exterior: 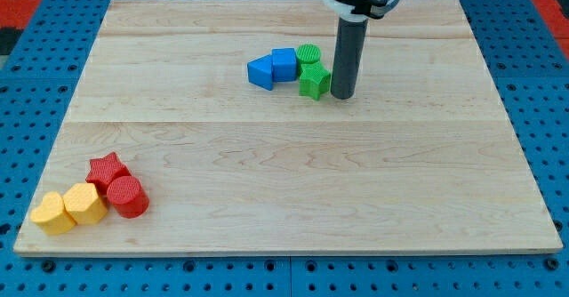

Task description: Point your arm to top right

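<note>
My tip (343,94) rests on the wooden board (293,172), right of centre in the view's upper half. It stands just right of a green star block (314,81), touching or nearly touching it. A green cylinder (308,54) sits just above the star. Left of these lie a blue cube (284,63) and a blue triangular block (260,71), all packed in one cluster. The rod rises from the tip to the arm's end at the view's top.
At the view's bottom left a second cluster holds a red star (107,171), a red cylinder (127,196), a yellow hexagonal block (85,203) and a yellow heart-shaped block (53,213). A blue perforated table surrounds the board.
</note>
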Motion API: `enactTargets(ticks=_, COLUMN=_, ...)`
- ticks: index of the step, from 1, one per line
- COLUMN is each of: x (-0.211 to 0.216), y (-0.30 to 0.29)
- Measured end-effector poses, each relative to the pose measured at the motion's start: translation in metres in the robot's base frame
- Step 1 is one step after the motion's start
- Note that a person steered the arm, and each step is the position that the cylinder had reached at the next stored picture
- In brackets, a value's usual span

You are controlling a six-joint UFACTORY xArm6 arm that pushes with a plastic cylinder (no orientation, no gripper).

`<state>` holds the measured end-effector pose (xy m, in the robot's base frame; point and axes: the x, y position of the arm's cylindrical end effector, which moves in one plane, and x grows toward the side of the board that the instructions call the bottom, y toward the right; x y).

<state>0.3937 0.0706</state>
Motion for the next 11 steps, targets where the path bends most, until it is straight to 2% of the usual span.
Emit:
enactTargets(ticks=3, x=-0.003, y=-0.029)
enactTargets(ticks=4, x=-0.003, y=-0.015)
enactTargets(ticks=5, x=-0.003, y=0.027)
enactTargets(ticks=6, x=-0.013, y=0.064)
enactTargets(ticks=8, x=-0.062, y=0.076)
enactTargets(ticks=11, x=-0.1, y=0.103)
